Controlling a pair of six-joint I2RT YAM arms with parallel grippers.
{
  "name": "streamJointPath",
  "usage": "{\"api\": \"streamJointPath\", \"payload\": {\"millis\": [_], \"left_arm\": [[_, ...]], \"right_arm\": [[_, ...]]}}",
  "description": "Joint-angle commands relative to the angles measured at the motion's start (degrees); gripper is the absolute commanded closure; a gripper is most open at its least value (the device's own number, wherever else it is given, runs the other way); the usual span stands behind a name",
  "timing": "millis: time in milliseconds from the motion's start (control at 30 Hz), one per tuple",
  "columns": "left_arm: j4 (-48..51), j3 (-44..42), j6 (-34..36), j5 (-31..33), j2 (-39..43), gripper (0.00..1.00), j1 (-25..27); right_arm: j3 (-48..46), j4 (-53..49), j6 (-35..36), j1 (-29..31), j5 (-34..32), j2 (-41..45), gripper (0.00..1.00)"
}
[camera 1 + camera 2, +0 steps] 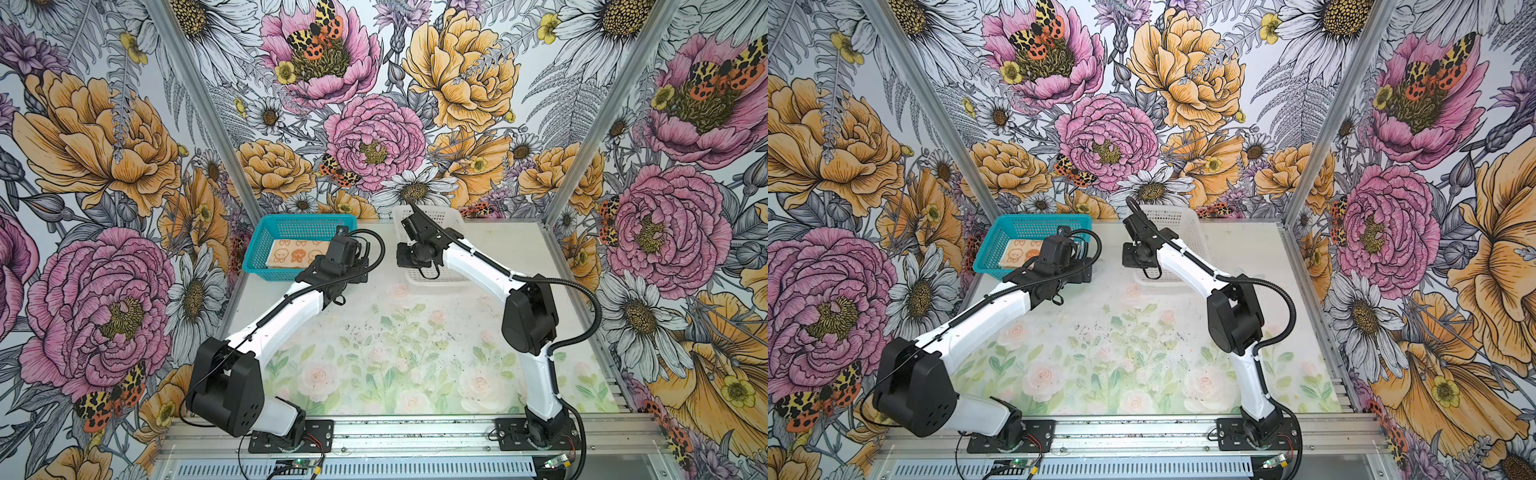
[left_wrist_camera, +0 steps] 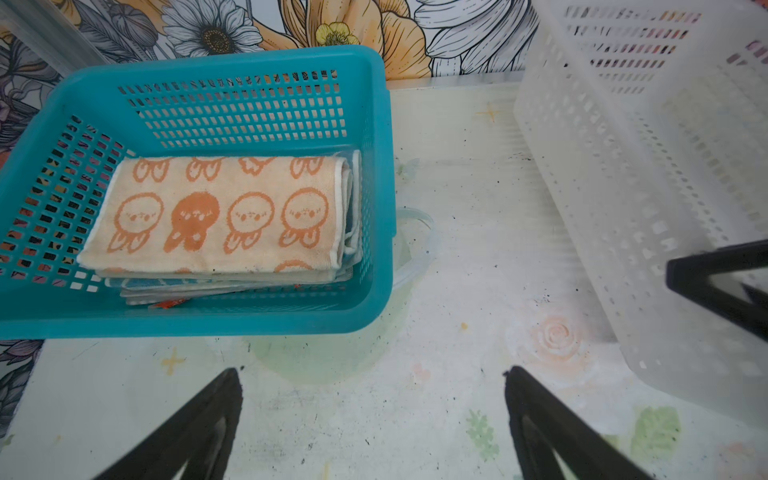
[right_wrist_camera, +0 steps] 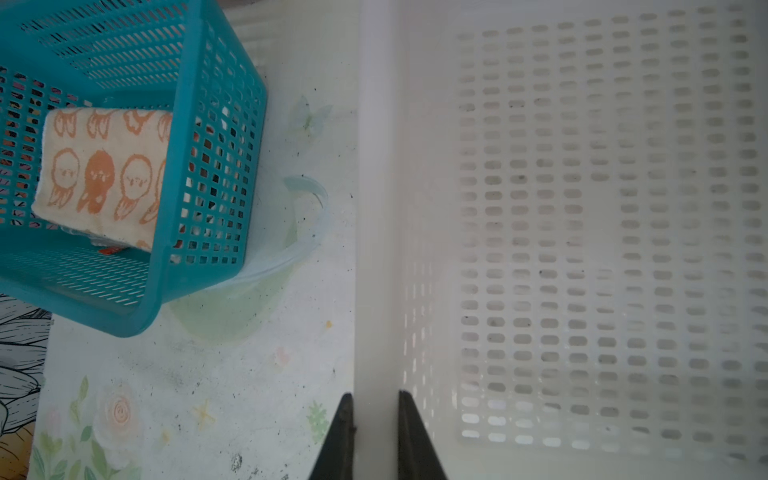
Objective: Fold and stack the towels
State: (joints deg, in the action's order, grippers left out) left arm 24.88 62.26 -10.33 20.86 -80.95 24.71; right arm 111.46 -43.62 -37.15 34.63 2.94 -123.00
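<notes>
We find the towels (image 2: 216, 232) folded and stacked inside the teal basket (image 2: 208, 62), which stands at the far left corner of the counter (image 2: 457, 257). The peach towel (image 2: 249, 183), printed with orange cartoon faces, lies on top. Beneath it only layer edges show, one of them blue and white (image 2: 166, 283); we cannot tell their prints.

The left fingers (image 2: 199, 419) stand spread wide with nothing between them. They hang over bare counter just beside the teal basket, on its near side, and touch neither basket.

The white basket (image 1: 449, 216) sits along the far edge, right of the teal one and apart from it. In the right wrist view the right fingers (image 3: 340, 436) are drawn close together on the white basket's rim (image 3: 376, 208), on the side facing the teal basket. One finger is outside the wall and one inside, and the rim fills the gap between them.
</notes>
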Motion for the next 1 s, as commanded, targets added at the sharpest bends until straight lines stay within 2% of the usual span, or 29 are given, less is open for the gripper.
{"api": "streamJointPath", "payload": {"millis": [0, 100, 233, 333, 433, 567, 700, 767, 800, 833, 900, 967], "left_arm": [[-4.32, -3.29, -3.31, -0.77, 3.55, 0.01, -0.69], [-7.30, -7.47, -4.43, 0.77, 6.70, 0.01, -0.98], [-14.82, -14.64, -3.75, 4.04, 11.30, 0.01, -1.43], [-17.99, -17.58, -3.53, 4.44, 13.29, 0.01, -3.87], [-22.48, -20.69, -1.78, 7.83, 14.29, 0.01, -6.31], [-29.30, -25.77, 1.51, 12.44, 15.40, 0.01, -9.52], [-44.13, -35.30, 4.94, 11.03, 13.45, 0.01, -14.95], [-51.09, -39.24, 4.09, 5.67, 10.55, 0.01, -19.00], [-53.83, -40.15, 4.43, 5.67, 9.14, 0.01, -19.79], [-51.28, -39.21, 4.57, 3.83, 9.39, 0.01, -20.33], [-60.66, -41.92, 8.17, 0.36, 8.47, 0.01, -20.59], [-64.38, -42.25, 9.47, -0.41, 6.86, 0.01, -21.53]], "right_arm": [[2.46, 1.50, -5.47, -0.20, 2.24, -2.46, 0.91], [3.60, 1.52, -4.57, -0.29, 2.62, -2.62, 0.75], [4.32, 1.49, -2.39, -0.61, 3.79, -1.03, 0.27], [4.03, 1.44, -0.72, -1.47, 4.75, 1.76, 0.03], [1.21, 1.34, 2.60, -3.87, 2.82, 6.64, 0.01], [-7.34, 1.49, 4.64, -10.95, -2.78, 15.03, 0.01], [-18.25, 3.84, 9.50, -17.08, -16.73, 23.30, 0.00], [-25.78, 8.54, 11.52, -18.96, -23.37, 27.72, 0.01], [-28.89, 10.94, 11.93, -19.48, -25.52, 29.27, 0.01], [-33.68, 14.87, 12.32, -20.16, -27.74, 31.70, 0.01], [-43.99, 25.22, 14.25, -20.93, -31.71, 36.30, 0.00], [-56.06, 39.80, 18.00, -21.01, -35.91, 40.61, 0.01]]}}
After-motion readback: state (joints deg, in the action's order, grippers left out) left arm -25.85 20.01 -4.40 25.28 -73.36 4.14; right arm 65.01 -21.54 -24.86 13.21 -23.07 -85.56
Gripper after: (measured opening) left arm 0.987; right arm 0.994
